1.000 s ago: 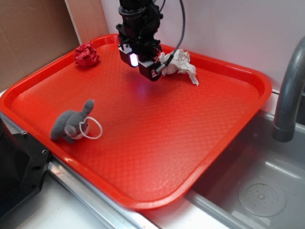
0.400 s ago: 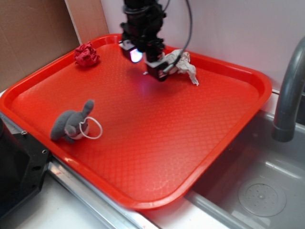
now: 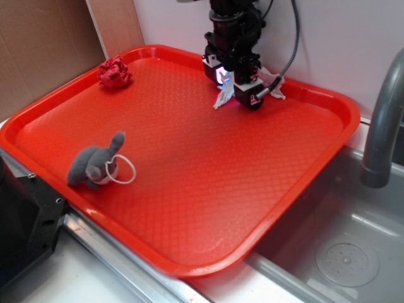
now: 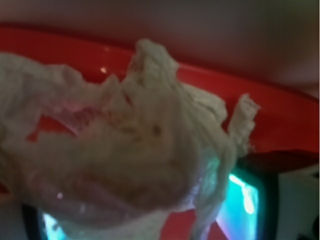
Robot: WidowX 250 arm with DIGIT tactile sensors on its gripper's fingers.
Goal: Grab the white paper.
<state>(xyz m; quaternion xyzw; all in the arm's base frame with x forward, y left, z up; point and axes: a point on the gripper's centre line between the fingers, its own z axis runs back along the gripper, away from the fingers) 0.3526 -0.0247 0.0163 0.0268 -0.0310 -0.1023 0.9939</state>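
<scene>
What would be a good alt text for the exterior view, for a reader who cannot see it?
A black robot arm's pincer is down on the white paper near the far edge of a red tray. A red paper ball lies in the tray's far left corner and a grey plush toy near its front left; a grey faucet stands at right.

Crumpled off-white white paper (image 3: 222, 96), ragged-ended, mostly hidden, at the tray's far edge.
</scene>
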